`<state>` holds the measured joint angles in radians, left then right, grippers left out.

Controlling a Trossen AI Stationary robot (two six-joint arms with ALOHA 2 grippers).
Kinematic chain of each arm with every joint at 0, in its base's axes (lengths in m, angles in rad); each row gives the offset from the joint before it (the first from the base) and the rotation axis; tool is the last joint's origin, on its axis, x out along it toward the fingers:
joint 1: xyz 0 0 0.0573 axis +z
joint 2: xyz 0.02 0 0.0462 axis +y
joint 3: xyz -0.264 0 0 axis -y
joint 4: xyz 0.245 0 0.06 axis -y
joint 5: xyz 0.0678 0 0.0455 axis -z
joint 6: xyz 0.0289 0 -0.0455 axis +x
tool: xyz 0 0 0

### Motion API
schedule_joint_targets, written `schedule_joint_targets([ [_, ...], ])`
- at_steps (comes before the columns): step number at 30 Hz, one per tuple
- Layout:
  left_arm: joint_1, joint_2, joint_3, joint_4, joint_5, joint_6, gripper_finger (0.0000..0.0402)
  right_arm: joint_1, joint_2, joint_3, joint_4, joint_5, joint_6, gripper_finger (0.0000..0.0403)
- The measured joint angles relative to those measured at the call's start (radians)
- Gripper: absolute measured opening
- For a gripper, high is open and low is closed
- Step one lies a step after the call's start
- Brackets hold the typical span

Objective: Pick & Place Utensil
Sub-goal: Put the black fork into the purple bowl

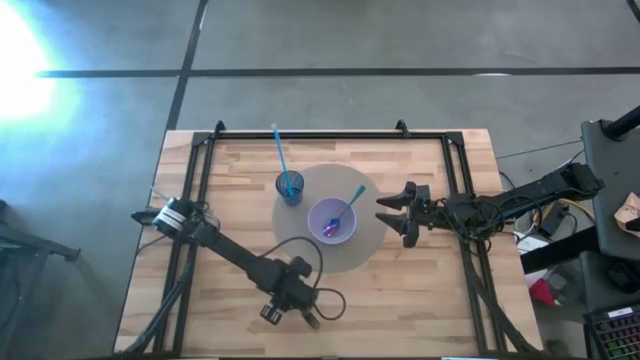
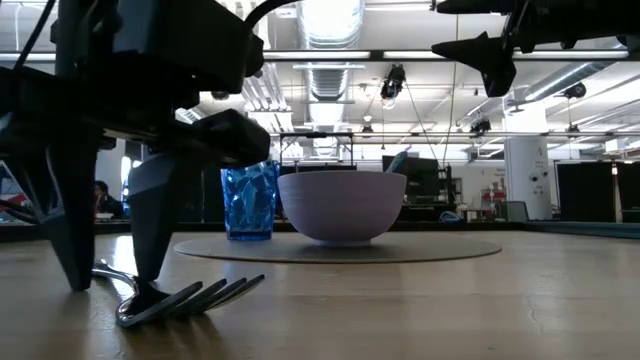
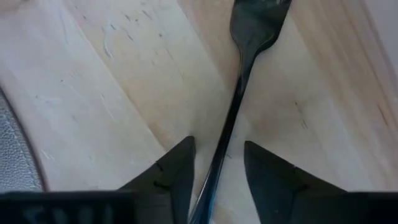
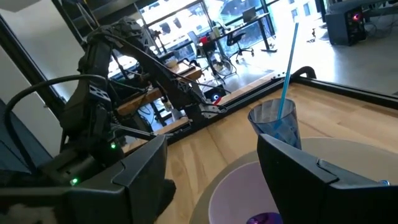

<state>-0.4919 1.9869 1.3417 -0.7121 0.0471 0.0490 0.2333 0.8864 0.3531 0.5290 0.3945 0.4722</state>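
Low view: left gripper (image 2: 110,285) fingers straddle a dark metal fork (image 2: 185,297) on the pale plank tabletop (image 2: 450,310); right gripper (image 1: 397,215) hangs spread.

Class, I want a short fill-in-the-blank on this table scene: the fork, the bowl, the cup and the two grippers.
1. The left gripper has its fingers on either side of the handle of the ____.
2. The purple bowl and blue cup stand on a round ____.
3. A long blue ____ stands in the cup.
4. The right gripper hovers with its fingers ____.

Missing words: fork; mat; straw; open
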Motion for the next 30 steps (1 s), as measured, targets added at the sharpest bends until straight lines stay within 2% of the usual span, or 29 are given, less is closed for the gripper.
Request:
schedule_joint_targets([
  [12,0.002,-0.01,-0.033,0.038,0.001,0.023,0.001,0.0,0.0,0.0,0.0,0.0,0.0,0.0244],
  [24,0.002,-0.038,-0.035,0.035,0.002,0.027,0.0004,0.0,0.0,-0.001,0.0,-0.001,0.0,0.0244],
  [30,-0.003,-0.083,-0.042,-0.031,-0.027,0.027,0.0002,0.0,0.0,-0.001,0.004,-0.002,-0.002,0.0244],
])
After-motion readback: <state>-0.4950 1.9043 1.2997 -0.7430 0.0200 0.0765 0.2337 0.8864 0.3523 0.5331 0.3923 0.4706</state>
